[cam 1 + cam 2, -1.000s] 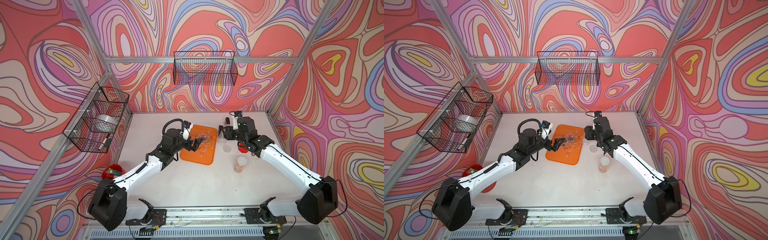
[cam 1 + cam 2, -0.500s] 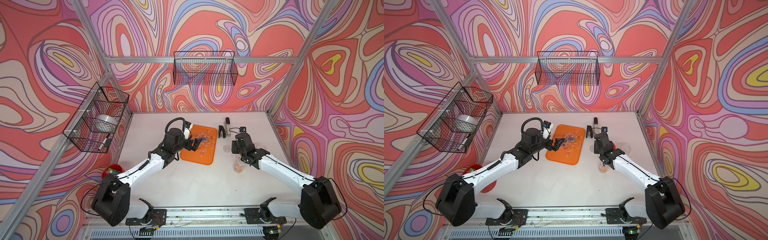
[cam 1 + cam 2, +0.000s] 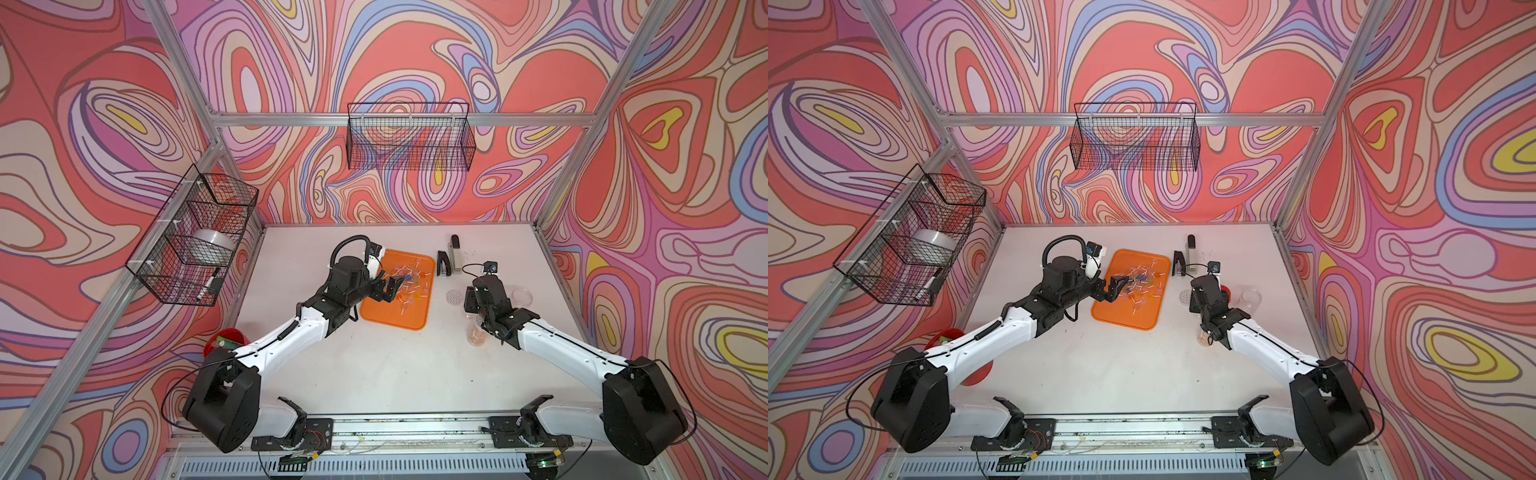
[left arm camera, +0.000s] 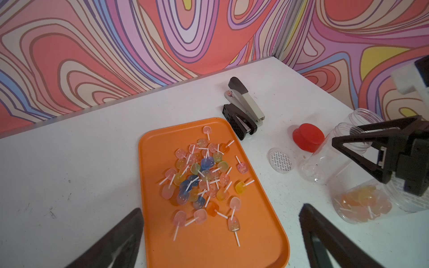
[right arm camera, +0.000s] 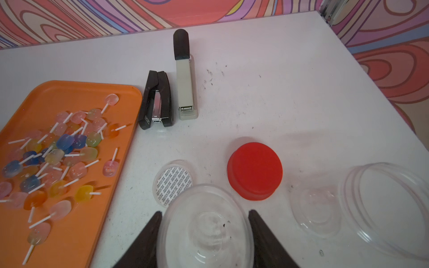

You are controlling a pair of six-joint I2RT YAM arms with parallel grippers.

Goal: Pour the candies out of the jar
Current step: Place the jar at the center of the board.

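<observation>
The left gripper (image 4: 221,207) hovers above the left side of the orange tray (image 4: 209,243) with its jaws spread wide and nothing between them. The tray lies in the middle of the table (image 4: 69,174), closer to the far edge. Many candies (image 4: 204,176) lie scattered on it, orange, yellow, blue and pale pink, so I judge that some pouring is done.

Right of the tray, toward the far edge, a black stapler (image 5: 155,104) and a grey stapler (image 5: 185,88) lie side by side. Nearer, a clear lid (image 5: 173,183) and a red lid (image 5: 255,171) lie on the table.

The right gripper (image 5: 204,212) presses its jaws, set rather narrow, against two sides of an empty jar (image 5: 204,236); I cannot tell if the base of this jar touches the table. A second empty jar (image 5: 362,208) stands near the right edge. A jar with candies (image 4: 362,206) stands just beside the right gripper, toward the near edge; its top is hidden, so I cannot tell if a lid is on it.

I judge that the step in hand is to put the emptied jar aside. The next move calls for setting it upright, clear of the lids, then opening the jaws. After that the right gripper must take the jar with candies, carry it over the tray and tip it.
</observation>
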